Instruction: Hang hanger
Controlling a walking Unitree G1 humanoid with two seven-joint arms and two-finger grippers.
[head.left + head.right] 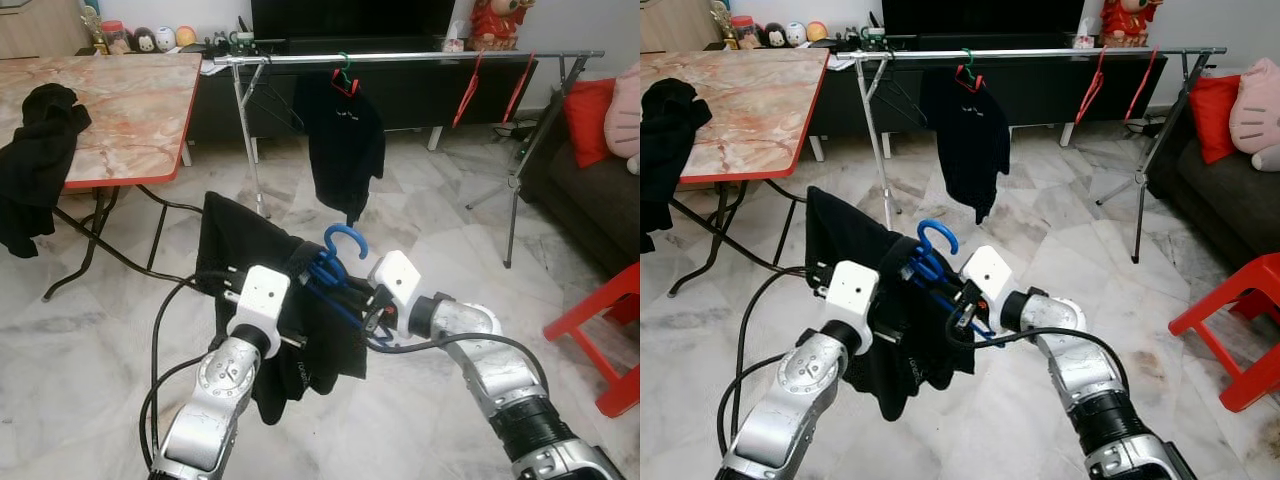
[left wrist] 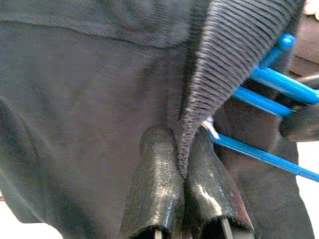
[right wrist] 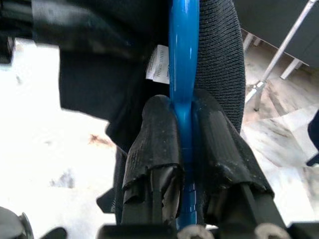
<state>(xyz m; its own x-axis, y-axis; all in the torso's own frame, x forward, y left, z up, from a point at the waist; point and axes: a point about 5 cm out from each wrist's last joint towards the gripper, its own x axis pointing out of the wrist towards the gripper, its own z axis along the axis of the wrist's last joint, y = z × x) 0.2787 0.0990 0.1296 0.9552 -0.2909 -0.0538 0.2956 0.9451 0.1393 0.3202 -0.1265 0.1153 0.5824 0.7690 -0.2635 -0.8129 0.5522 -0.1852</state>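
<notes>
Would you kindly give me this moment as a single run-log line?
left gripper: shut on black shirt collar | right gripper: shut on blue hanger | clothes rail: ahead, hanger not yet hung

Two grippers: left gripper [image 2: 175, 145], right gripper [image 3: 183, 107].

Five hangers in all: one blue hanger [image 1: 343, 240] between the grippers; one green-hooked hanger [image 1: 344, 78] on the rail; two bare red hangers, first red hanger [image 1: 468, 90] and second red hanger [image 1: 520, 88]; one dark hanger [image 1: 272, 103] near the rail's left end.

Three black garments: held garment [image 1: 240, 250] on the blue hanger, hung garment [image 1: 345, 140] on the green-hooked one, heaped garment [image 1: 40, 150] on the table's edge.

One rail [image 1: 420, 58]. One table [image 1: 140, 100]. One red stool [image 1: 600, 320]. One red cushion [image 1: 588, 120]. One pink plush [image 1: 625, 110].
</notes>
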